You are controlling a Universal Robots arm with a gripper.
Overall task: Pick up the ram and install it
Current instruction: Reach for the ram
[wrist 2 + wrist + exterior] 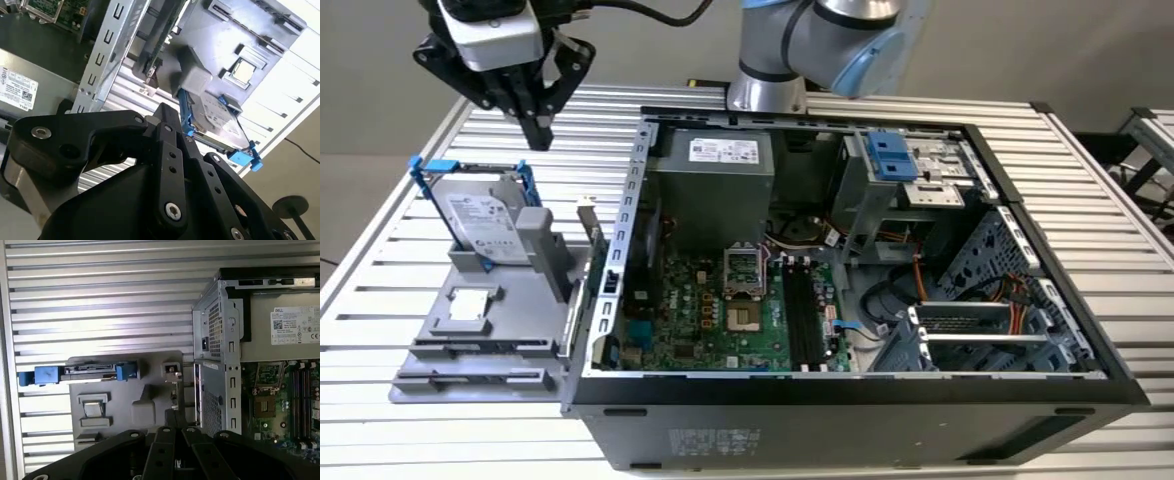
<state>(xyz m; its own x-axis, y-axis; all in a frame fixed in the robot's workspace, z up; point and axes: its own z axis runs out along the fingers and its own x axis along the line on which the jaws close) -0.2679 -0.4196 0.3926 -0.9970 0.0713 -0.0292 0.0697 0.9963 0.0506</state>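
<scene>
Scene: an open computer case (854,405) is laid on its side on a slatted metal counter (374,430); a grey fixture (467,345) is set just beside it, on the exterior view's left.

Tool: the black tool (538,133) is held in the air above the fixture, over the hard drive; its two fingers are clenched tip to tip with nothing gripped between them; nothing is touched by it.

Ram: the ram (160,42) is seen in the second wrist view as a thin dark strip stood on its long edge; it is kept in a slotted holder at the end of the fixture away from the hard drive; it is apart from the tool.

Hard drive: a silver hard drive (487,225) in a blue frame is stood upright in the fixture, below the tool.

Motherboard: a green motherboard (707,310) is exposed inside the case; long black slot rails (803,320) are set along it.

Arm: the silver and blue arm (821,40) is mounted on the counter behind the case.
</scene>
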